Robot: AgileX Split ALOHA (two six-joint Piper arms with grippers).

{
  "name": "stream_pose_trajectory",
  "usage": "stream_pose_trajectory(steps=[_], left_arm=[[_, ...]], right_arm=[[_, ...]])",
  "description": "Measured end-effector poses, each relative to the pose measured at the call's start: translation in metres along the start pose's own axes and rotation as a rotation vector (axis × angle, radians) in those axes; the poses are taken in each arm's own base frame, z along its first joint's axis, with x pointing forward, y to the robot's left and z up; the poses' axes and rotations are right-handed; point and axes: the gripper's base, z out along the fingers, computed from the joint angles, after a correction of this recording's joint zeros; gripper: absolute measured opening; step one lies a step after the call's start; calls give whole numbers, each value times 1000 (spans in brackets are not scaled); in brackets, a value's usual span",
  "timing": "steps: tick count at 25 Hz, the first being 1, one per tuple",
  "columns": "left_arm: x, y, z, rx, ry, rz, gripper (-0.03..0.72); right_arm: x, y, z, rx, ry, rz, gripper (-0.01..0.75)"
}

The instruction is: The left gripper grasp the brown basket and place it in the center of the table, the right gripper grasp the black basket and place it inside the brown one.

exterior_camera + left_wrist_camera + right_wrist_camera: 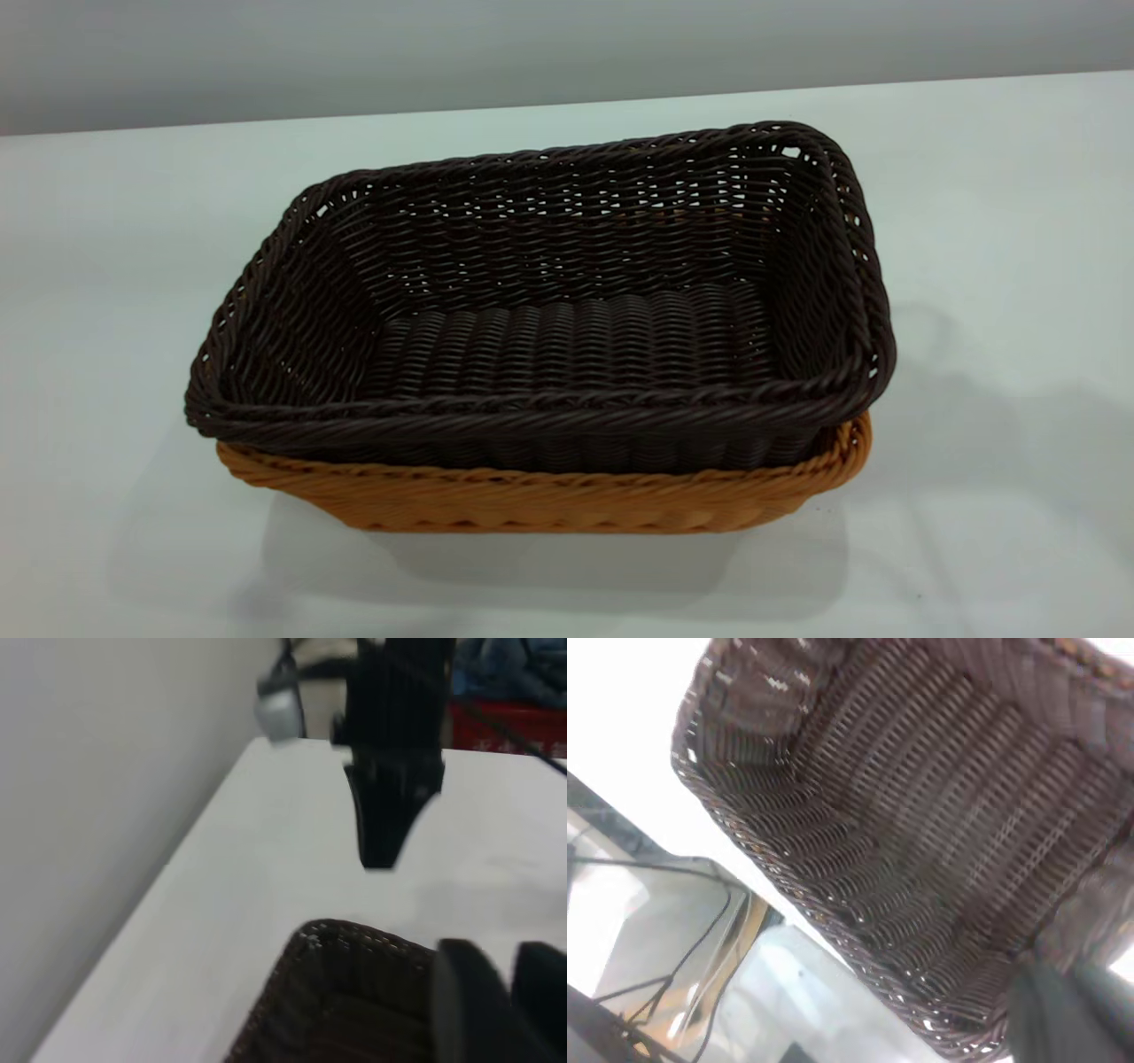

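Observation:
The black basket (540,292) sits nested inside the brown basket (549,501) in the middle of the white table (992,221). It lies a little askew, and its rim overhangs the brown rim at the left. Neither gripper appears in the exterior view. In the left wrist view, my left gripper (506,950) hovers nearly closed over a corner of the black basket (337,992), with nothing between its fingers. My right gripper (1076,983) is high above the black basket's rim (833,904), looking down into it. It also stands farther off across the table as the right gripper (379,855).
A grey wall (354,53) runs behind the table's far edge. Past the table end in the left wrist view stand a red crate (509,726) and some blue cloth (523,665). Cables (673,974) hang below the table edge in the right wrist view.

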Motion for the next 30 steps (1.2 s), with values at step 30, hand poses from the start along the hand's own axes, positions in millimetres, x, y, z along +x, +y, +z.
stream_pose_trajectory(steps=[30], left_arm=[[121, -59, -30, -92, 272, -266, -1]], right_arm=[[195, 66, -98, 319, -548, -315, 2]])
